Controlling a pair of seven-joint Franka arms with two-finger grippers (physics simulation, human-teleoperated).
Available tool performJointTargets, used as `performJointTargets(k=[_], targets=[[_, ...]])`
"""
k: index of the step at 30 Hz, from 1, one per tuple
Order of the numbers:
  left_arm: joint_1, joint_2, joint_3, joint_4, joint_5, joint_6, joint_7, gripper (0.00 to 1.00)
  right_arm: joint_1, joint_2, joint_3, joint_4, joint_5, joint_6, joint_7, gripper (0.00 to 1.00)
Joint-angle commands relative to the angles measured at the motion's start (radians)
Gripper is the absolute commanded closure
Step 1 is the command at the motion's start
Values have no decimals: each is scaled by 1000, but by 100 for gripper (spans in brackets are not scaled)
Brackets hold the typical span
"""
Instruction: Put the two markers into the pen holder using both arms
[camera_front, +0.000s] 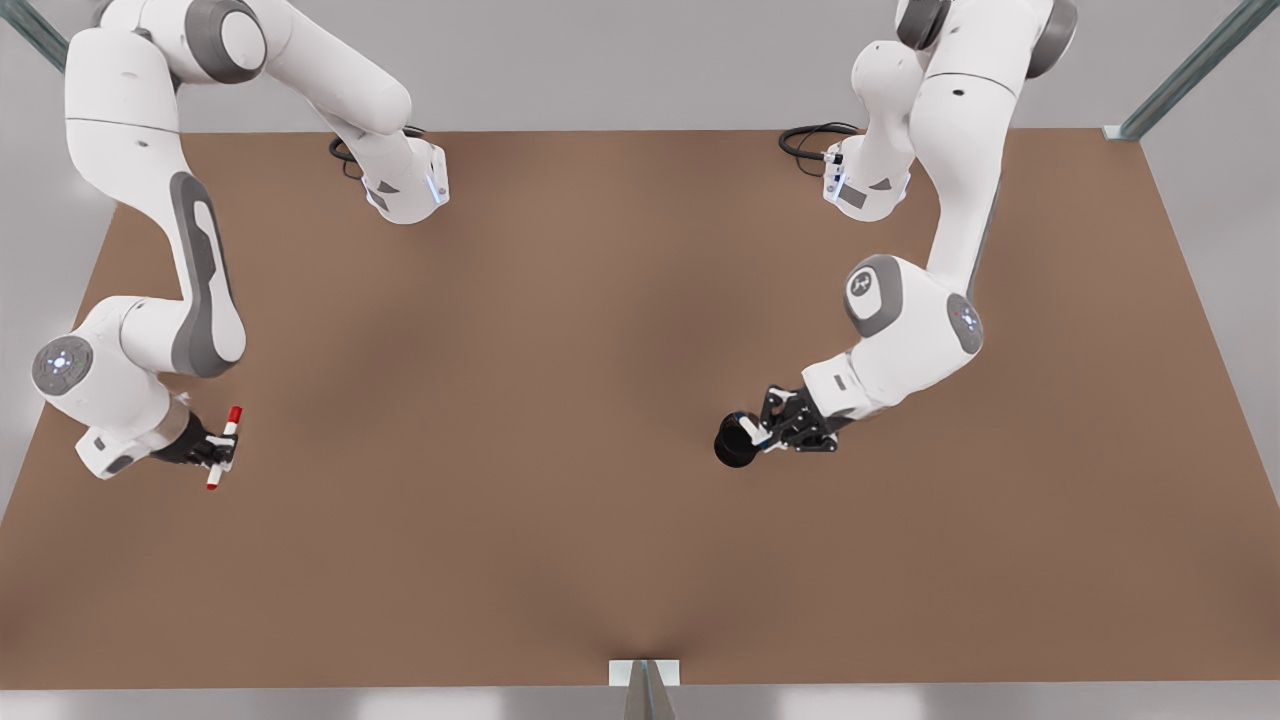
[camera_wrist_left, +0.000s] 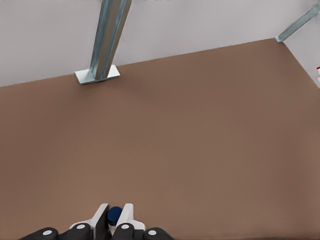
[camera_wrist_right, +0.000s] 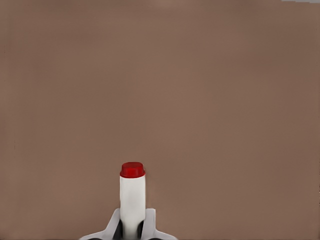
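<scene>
Blue marker (camera_wrist_left: 114, 215) is gripped between the fingers of the left gripper (camera_front: 768, 434), right over the pen holder (camera_front: 735, 445), so its drop seems close. Neither marker is judged to be inside yet. Red marker (camera_front: 223, 447) is clamped by the right gripper (camera_front: 218, 452), well apart at the front view's left. Both are carried above a brown table (camera_front: 600, 400), framed by grey walls and metal posts (camera_wrist_left: 107, 40).

My left gripper (camera_front: 762, 433) hides most of the blue marker (camera_wrist_left: 114, 215) and part of the holder (camera_front: 735, 443); frame edge crops my fingers (camera_wrist_left: 100, 216).
</scene>
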Motion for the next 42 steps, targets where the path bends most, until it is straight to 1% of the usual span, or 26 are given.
performJointTargets(k=[1,4,5,9,10,11,16,17,18,19,20,21,22,23,24,25,26,27,28,29,30,32,34,37,38,42], targets=[[1,5,0,-15,-88,78,990,79,1,-6,69,79,38,-176,138,79],[-1,18,0,-34,-88,91,991,79,2,-5,158,130,41,-161,196,79],[-1,21,0,-54,-88,92,991,79,5,-5,170,131,41,-146,196,79],[-7,22,-1,-130,-88,107,991,79,54,37,235,128,41,19,274,79],[-7,22,-1,-135,-88,107,991,63,100,37,233,130,40,23,317,79],[-15,28,-4,-134,-88,107,990,0,128,37,233,130,40,35,356,79],[-41,35,-4,-126,-130,114,918,0,148,44,233,127,38,65,359,79],[-12,10,8,-89,-118,9,812,0,155,45,233,127,40,65,359,79],[5,16,72,-3,-87,-133,585,0,172,45,233,128,38,66,360,79],[24,30,118,98,5,-268,315,0,202,46,233,124,38,109,360,79],[77,32,125,165,124,-388,59,0,240,46,232,127,35,141,383,79],[87,30,126,221,258,-474,-90,0,289,44,232,128,20,174,484,79],[82,22,154,271,496,-541,-291,0,343,46,232,136,-64,183,610,79],[84,15,160,308,582,-658,-516,0,409,77,224,197,-88,203,678,79],[84,6,190,350,583,-771,-633,0,465,140,219,292,-132,203,681,79],[88,-36,212,354,582,-790,-624,0,540,182,204,374,-163,201,712,79],[88,-80,215,354,588,-791,-609,0,655,210,128,449,-195,201,782,79],[144,-139,166,345,639,-802,-604,0,763,239,43,519,-196,207,805,79],[269,-179,42,314,660,-804,-607,0,855,284,-11,605,-218,213,802,79],[265,-174,43,322,669,-824,-607,0,944,298,-81,653,-223,212,808,79],[263,-171,42,322,679,-822,-606,0,1010,305,-124,682,-223,189,822,79],[255,-168,42,322,679,-818,-609,0,1179,310,-267,693,-223,187,966,79],[249,-166,40,317,679,-824,-612,0,1311,344,-371,722,-223,198,1055,79],[231,-154,40,314,706,-824,-613,0,1389,422,-425,814,-224,235,1064,79],[231,-154,42,314,706,-824,-613,0,1436,440,-486,820,-224,276,1066,79],[232,-151,42,314,708,-825,-613,0,1519,486,-620,834,-223,371,1130,79]])
